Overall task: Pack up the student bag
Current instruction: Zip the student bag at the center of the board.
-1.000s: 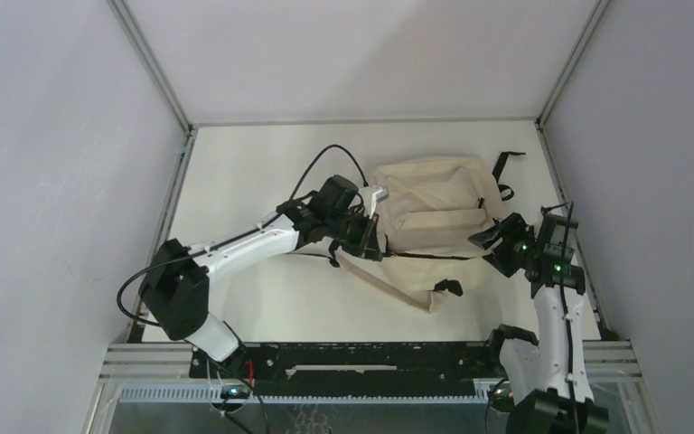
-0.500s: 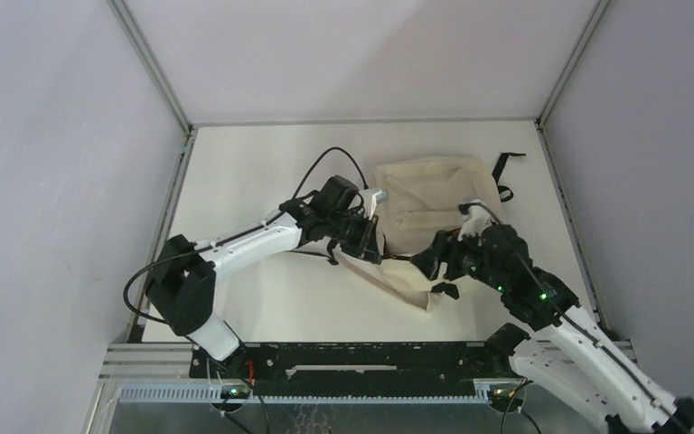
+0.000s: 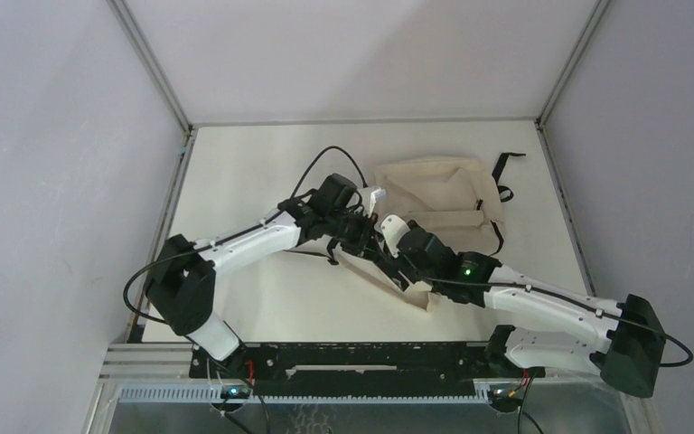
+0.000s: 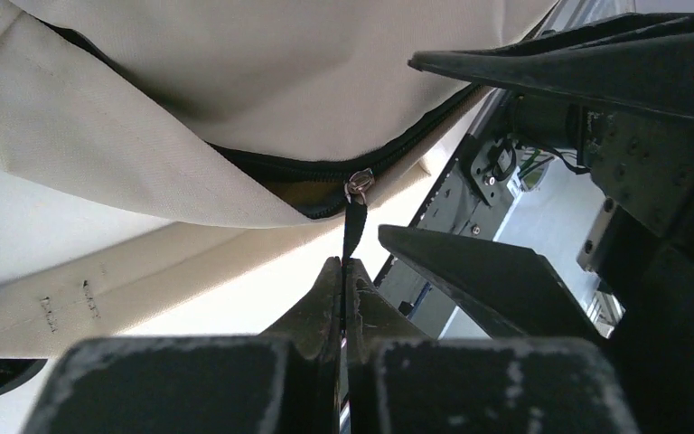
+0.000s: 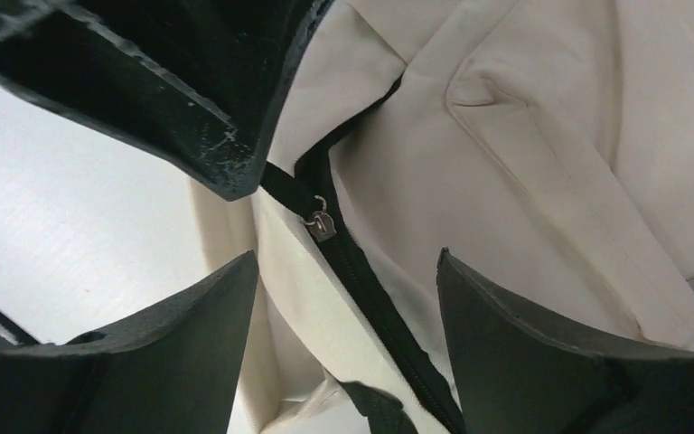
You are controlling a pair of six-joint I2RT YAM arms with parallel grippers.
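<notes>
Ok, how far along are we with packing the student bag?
Done: nothing I can confirm; the bag's inside is hidden. In hand: the left gripper is shut on the zipper pull of the student bag, and the right gripper hangs open over the zipper slider. Left: likely opening the zipper, much of which looks closed, then loading and closing.

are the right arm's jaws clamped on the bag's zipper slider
No, the right gripper has its jaws wide apart, and the zipper slider on the student bag lies free by the gap between them.

Pale grey walls [image 3: 45, 181] on three sides — white table [image 3: 244, 172], aluminium corner posts [image 3: 149, 63], soft even light
</notes>
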